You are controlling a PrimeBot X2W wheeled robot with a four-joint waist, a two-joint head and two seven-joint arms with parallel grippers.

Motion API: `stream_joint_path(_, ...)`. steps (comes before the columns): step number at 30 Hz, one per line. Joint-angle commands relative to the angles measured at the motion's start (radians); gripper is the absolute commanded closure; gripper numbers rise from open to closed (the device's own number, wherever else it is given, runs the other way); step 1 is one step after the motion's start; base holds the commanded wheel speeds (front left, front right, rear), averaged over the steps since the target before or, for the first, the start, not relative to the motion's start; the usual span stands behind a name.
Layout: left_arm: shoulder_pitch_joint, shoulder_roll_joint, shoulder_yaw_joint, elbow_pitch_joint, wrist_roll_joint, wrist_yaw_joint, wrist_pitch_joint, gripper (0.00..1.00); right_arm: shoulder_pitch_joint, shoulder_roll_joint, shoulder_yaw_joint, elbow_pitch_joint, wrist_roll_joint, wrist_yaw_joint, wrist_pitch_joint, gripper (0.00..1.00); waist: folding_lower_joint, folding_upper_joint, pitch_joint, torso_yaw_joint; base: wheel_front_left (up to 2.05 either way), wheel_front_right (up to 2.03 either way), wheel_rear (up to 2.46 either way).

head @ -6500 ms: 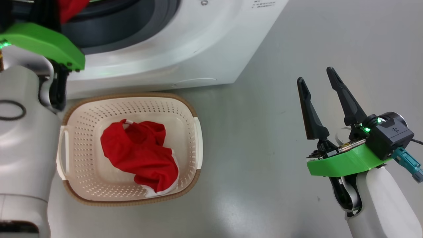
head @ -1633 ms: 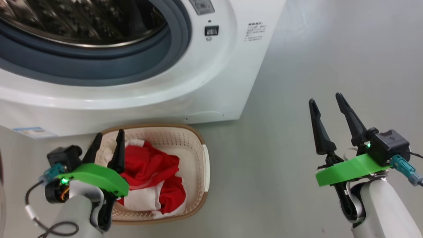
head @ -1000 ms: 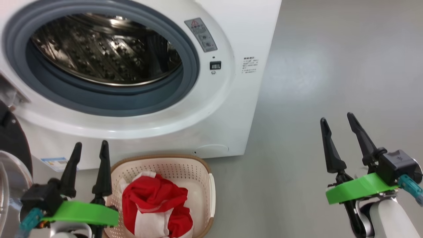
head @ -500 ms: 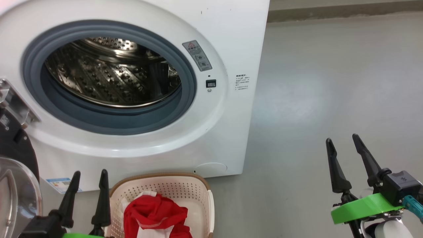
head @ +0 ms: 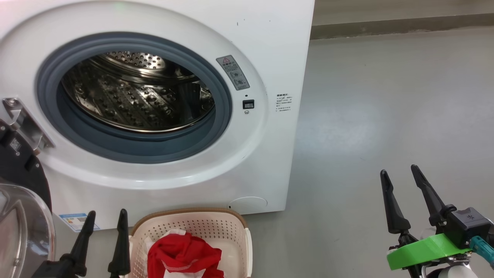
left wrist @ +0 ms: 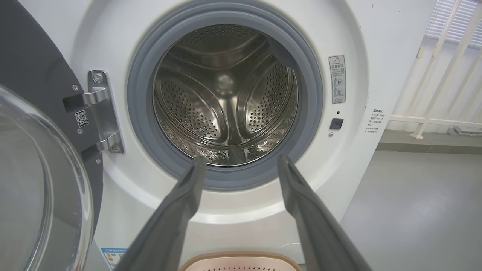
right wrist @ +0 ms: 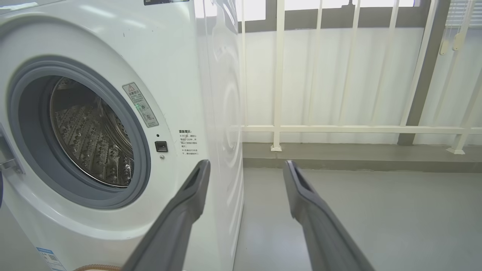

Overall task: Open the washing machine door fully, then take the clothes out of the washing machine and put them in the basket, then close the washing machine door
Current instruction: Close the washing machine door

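The white washing machine (head: 270, 46) stands ahead with its steel drum (head: 135, 96) bare inside the grey ring. Its door (head: 19, 216) hangs swung out at the left, black rim and glass bowl (left wrist: 34, 188) toward me. On the floor below the opening sits the cream basket (head: 235, 231) holding red and white clothes (head: 183, 255). My left gripper (head: 107, 217) is open and empty just left of the basket, pointing at the drum (left wrist: 226, 94). At the lower right, over bare floor, my right gripper (head: 399, 174) is open and empty as well.
Grey floor (head: 386, 116) spreads to the right of the machine. A low ledge (right wrist: 357, 154) and a white railing (right wrist: 278, 75) run along the back wall. A blue label (head: 77, 221) sits on the machine's lower front.
The head camera has tilted up, so the machine's front, the basket and both grippers have slid down the head view. Both grippers stay open.
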Motion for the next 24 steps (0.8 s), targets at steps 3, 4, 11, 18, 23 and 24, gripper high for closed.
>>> stream_joint_path(3,-0.007,0.019,0.030,-0.021,0.001,0.007,-0.012,0.00,-0.011,-0.004,0.024,-0.026,-0.014,0.006,-0.006,0.00,-0.0001,0.0000,-0.002,0.003,-0.13,0.13,0.00)
stream_joint_path(4,-0.007,0.020,0.029,-0.021,0.005,0.010,-0.012,0.00,-0.010,-0.004,0.025,-0.025,-0.015,0.006,-0.006,0.00,-0.0001,0.0000,-0.001,0.003,-0.40,0.40,0.00)
stream_joint_path(11,-0.008,0.026,0.019,-0.020,0.009,0.015,-0.012,0.00,-0.013,-0.004,0.024,-0.021,-0.015,0.006,-0.006,0.00,-0.0001,0.0000,0.002,0.002,-0.95,0.95,0.00)
stream_joint_path(18,-0.012,0.029,0.012,-0.025,0.001,0.014,-0.012,0.00,-0.014,-0.004,0.025,-0.019,-0.009,0.006,-0.006,0.00,-0.0001,0.0000,0.005,0.002,-1.87,1.87,0.00)
stream_joint_path(23,-0.013,0.034,0.007,-0.029,-0.003,0.011,-0.012,0.00,-0.015,-0.004,0.028,-0.014,-0.008,0.006,-0.006,0.00,-0.0001,0.0000,0.006,0.004,-1.79,1.79,0.00)
stream_joint_path(24,-0.012,0.036,0.006,-0.030,-0.002,0.011,-0.012,0.00,-0.015,-0.004,0.029,-0.013,-0.008,0.006,-0.006,0.00,-0.0001,0.0000,0.006,0.004,-1.44,1.44,0.00)
